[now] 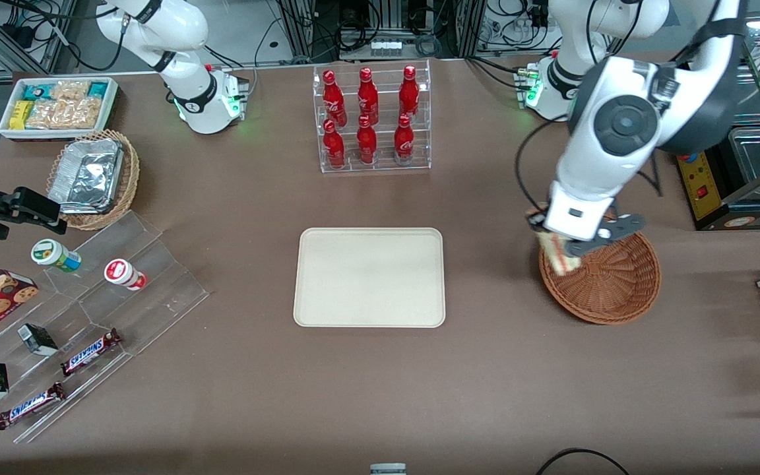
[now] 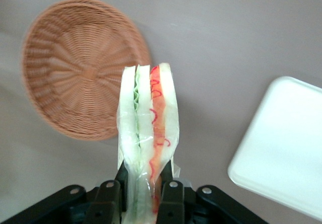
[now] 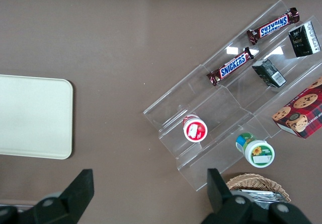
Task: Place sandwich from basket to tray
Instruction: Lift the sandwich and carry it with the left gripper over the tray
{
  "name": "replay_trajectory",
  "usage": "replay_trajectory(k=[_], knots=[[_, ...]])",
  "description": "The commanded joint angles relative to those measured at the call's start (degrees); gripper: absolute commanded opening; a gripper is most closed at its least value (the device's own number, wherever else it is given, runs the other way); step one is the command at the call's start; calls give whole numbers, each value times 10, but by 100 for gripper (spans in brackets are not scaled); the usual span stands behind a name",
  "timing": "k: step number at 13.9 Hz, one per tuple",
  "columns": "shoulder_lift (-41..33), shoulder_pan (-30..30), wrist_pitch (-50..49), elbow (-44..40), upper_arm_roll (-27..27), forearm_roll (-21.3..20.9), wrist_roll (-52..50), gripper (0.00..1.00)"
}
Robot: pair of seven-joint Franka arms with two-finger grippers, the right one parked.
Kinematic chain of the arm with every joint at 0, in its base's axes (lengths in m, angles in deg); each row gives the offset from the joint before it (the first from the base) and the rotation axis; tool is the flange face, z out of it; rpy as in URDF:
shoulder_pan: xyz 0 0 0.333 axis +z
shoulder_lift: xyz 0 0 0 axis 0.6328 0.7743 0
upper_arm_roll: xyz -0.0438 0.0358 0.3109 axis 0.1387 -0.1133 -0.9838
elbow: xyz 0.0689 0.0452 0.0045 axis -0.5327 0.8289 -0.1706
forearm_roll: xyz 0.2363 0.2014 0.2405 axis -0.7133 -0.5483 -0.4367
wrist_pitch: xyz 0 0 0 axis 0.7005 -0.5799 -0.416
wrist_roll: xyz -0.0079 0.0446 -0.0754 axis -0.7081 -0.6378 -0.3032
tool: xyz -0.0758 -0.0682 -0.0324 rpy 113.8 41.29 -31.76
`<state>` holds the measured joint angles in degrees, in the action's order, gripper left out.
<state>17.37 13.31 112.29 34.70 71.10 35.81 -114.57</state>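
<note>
My left gripper (image 1: 559, 249) hangs above the rim of the reddish-brown wicker basket (image 1: 607, 284), on the side facing the tray, and is shut on the sandwich (image 1: 557, 253). In the left wrist view the wrapped sandwich (image 2: 148, 133) stands clamped between the black fingers (image 2: 170, 199), its green and red-orange filling layers showing. The basket (image 2: 80, 68) lies below with nothing in it. The cream-beige tray (image 1: 370, 277) sits bare at the middle of the table, toward the parked arm from the basket; its corner (image 2: 282, 148) shows in the wrist view.
A clear rack of red bottles (image 1: 371, 119) stands farther from the front camera than the tray. Toward the parked arm's end lie a tan basket with foil containers (image 1: 93, 177), a white bin of snacks (image 1: 58, 105) and an acrylic stand with candy bars (image 1: 90, 349).
</note>
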Motion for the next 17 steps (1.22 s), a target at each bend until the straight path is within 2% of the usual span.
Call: replay_trajectory(k=[1, 3, 6, 12, 17], knots=[[66, -73, -2, -71, -6, 13, 19, 28], [116, -124, 18, -110, -6, 28, 19, 28], [159, -139, 89, -127, -3, 60, 24, 28], [247, -152, 250, -102, -2, 63, 51, 28], [288, -163, 315, -92, -2, 63, 48, 28]])
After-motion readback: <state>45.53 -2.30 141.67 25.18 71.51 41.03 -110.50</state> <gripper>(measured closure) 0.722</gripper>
